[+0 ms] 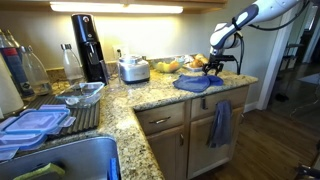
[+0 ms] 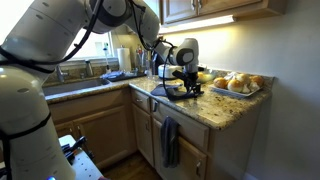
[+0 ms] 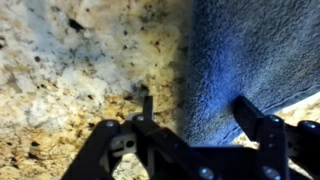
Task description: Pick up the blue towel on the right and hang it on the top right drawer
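Note:
The blue towel (image 1: pixel 196 85) lies flat on the granite counter's right end, near the front edge. It fills the right side of the wrist view (image 3: pixel 235 55). My gripper (image 1: pixel 214 70) hangs just above the towel's far part, also seen in an exterior view (image 2: pixel 183 88). In the wrist view the gripper (image 3: pixel 197 108) is open, one finger over bare granite and the other over the towel, astride its edge. The top right drawer (image 1: pixel 236 98) is below the counter edge. A darker slate-blue towel (image 1: pixel 220 123) hangs down its front, also visible in an exterior view (image 2: pixel 170 140).
A tray of bread rolls (image 1: pixel 168 66) stands behind the towel, also in an exterior view (image 2: pixel 238 84). A white cooker (image 1: pixel 134 69), a black dispenser (image 1: pixel 88 45), a glass bowl (image 1: pixel 84 94) and a sink (image 1: pixel 60 160) lie further along the counter. A drawer with a dark handle (image 1: pixel 160 119) is beside.

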